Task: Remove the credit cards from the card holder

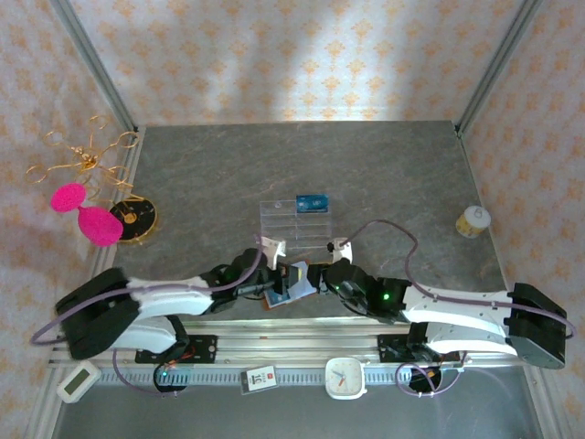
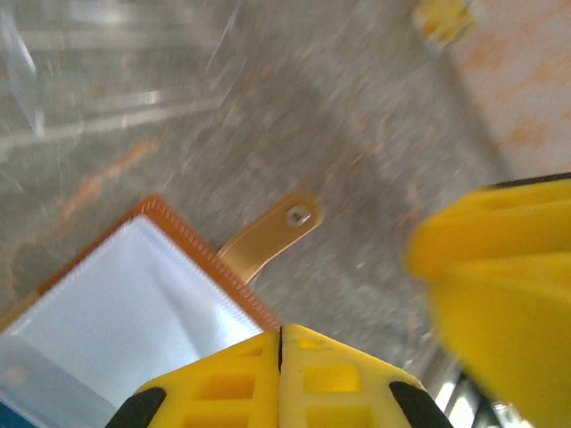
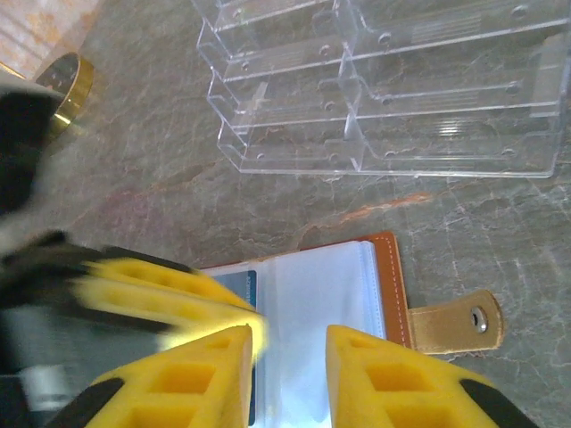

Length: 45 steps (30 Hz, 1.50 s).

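Note:
The card holder (image 1: 291, 285) lies open on the table near the front edge, its pale pockets (image 3: 326, 303) up and its snap tab (image 3: 455, 323) sticking out to the side. A blue credit card (image 3: 247, 290) shows inside a left pocket. Another blue credit card (image 1: 312, 202) lies in the clear tray (image 1: 294, 224). My left gripper (image 2: 281, 332) is shut, its tips above the middle of the card holder; I cannot tell if they pinch anything. My right gripper (image 3: 287, 337) hovers open over the pale pockets with nothing between its fingers.
At the left stand a gold-rimmed black disc (image 1: 134, 218), pink objects (image 1: 87, 215) and a gold wire stand (image 1: 87, 155). A small yellow cup (image 1: 473, 220) sits at the right. A clock (image 1: 345, 377) and a tag (image 1: 260, 379) lie by the rail.

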Each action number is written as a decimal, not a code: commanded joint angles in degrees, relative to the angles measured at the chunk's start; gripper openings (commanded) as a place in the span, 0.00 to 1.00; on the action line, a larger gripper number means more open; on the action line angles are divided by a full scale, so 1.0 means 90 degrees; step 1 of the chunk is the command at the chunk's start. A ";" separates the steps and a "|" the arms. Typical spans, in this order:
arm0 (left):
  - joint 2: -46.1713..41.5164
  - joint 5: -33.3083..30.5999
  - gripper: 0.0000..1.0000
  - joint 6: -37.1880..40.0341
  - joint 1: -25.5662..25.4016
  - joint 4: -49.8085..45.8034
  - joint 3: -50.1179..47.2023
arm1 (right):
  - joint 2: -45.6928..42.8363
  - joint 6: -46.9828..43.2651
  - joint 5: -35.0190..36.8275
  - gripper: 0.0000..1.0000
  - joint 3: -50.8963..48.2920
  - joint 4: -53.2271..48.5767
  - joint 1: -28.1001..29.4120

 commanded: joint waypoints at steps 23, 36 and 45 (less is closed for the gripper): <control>-0.0590 -0.0409 0.00 0.0107 0.1084 -0.0826 -0.1017 | 0.2090 -0.0249 -0.1390 0.14 0.0343 0.0083 -0.0707; -0.1211 -0.0517 0.02 0.0079 0.0709 -0.0669 -0.0962 | 0.2612 -0.0151 -0.2928 0.27 0.1086 0.1180 -0.0770; -0.1231 -0.0690 0.02 0.0290 0.0728 -0.0762 -0.0941 | 0.3428 0.0184 -0.2938 0.28 0.1354 0.1438 -0.0791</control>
